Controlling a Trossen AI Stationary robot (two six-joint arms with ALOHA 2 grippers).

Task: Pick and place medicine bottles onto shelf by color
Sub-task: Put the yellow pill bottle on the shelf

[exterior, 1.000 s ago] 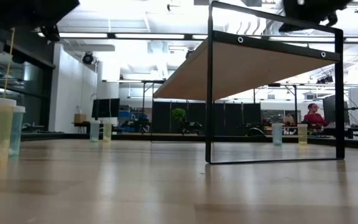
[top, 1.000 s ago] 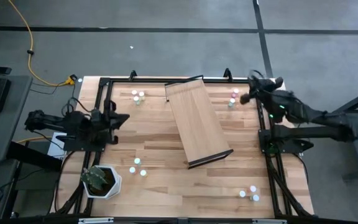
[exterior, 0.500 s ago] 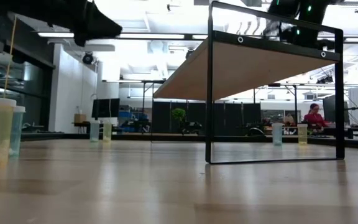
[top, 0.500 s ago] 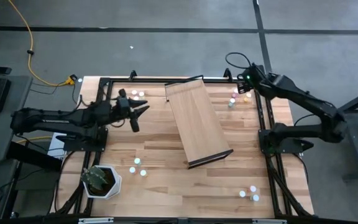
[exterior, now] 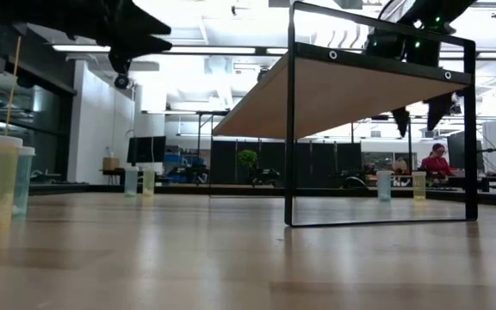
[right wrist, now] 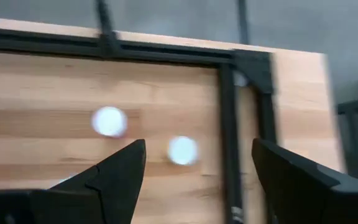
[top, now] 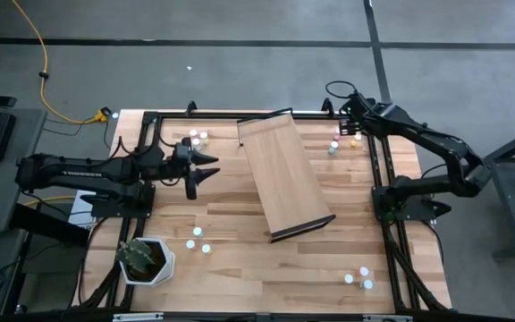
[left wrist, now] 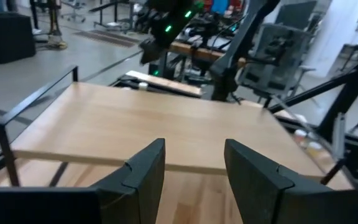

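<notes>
The shelf (top: pixel 284 174), a light-wood board on a dark frame, stands tilted mid-table; it also shows in the low view (exterior: pixel 351 86) and in the left wrist view (left wrist: pixel 166 124). Small white-capped bottles stand in groups at the far left (top: pixel 197 137), near left (top: pixel 198 243), far right (top: pixel 336 141) and near right (top: pixel 360 277). My left gripper (top: pixel 206 170) is open and empty, level, left of the shelf, pointing at it (left wrist: pixel 194 149). My right gripper (top: pixel 347 114) is open and empty above the far-right bottles; two white caps (right wrist: pixel 109 121) (right wrist: pixel 183 150) show below its fingers (right wrist: pixel 199 163).
A white pot with a plant (top: pixel 146 259) stands at the near left corner. A dark frame rail (top: pixel 378 170) runs along the table's right side and another (right wrist: pixel 225 124) passes beside the far-right bottles. Bare tabletop (top: pixel 240 268) lies in front of the shelf.
My left gripper has reached from the table's left edge toward the shelf. My right gripper has swung toward the far edge and tipped down over the far-right bottles. No bottle has moved.
</notes>
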